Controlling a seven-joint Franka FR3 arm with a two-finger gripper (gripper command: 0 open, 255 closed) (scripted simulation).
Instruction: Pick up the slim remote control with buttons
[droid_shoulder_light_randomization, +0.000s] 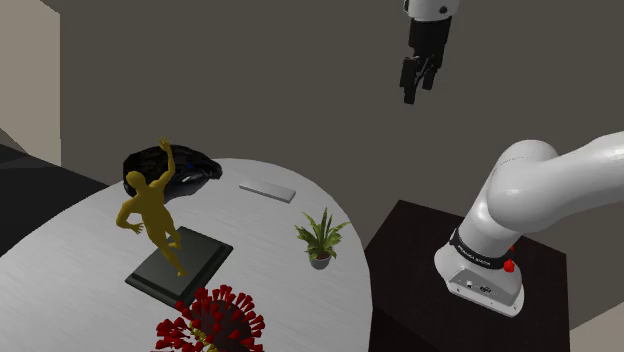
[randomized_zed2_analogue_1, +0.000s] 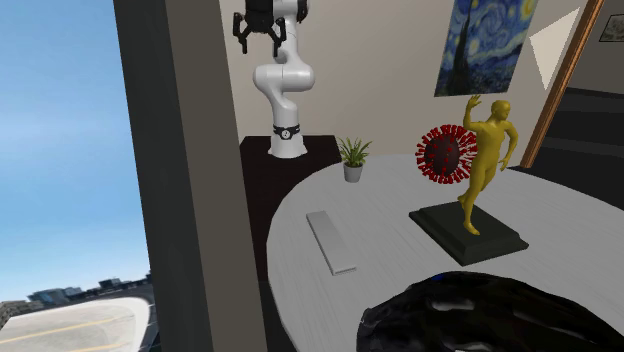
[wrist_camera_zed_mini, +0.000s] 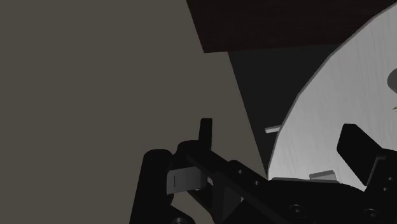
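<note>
Fingers (droid_shoulder_light_randomization: 409, 88) parted, empty, high over the desk (droid_shoulder_light_randomization: 270, 250); slim grey remote (droid_shoulder_light_randomization: 267, 189) flat, well below toward shoulder view's left.

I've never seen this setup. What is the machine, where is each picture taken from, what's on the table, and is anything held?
It is a white robot arm on a dark box, ending in a black two-finger gripper. One picture looks down from beside the stand, one looks across the table toward the arm, one is from the hand's camera. On the white table lie a slim grey remote control, a yellow figurine on a dark base, a red spiky ball, a small potted plant and a glossy black object. The gripper hangs high up, open, holding nothing.
</note>
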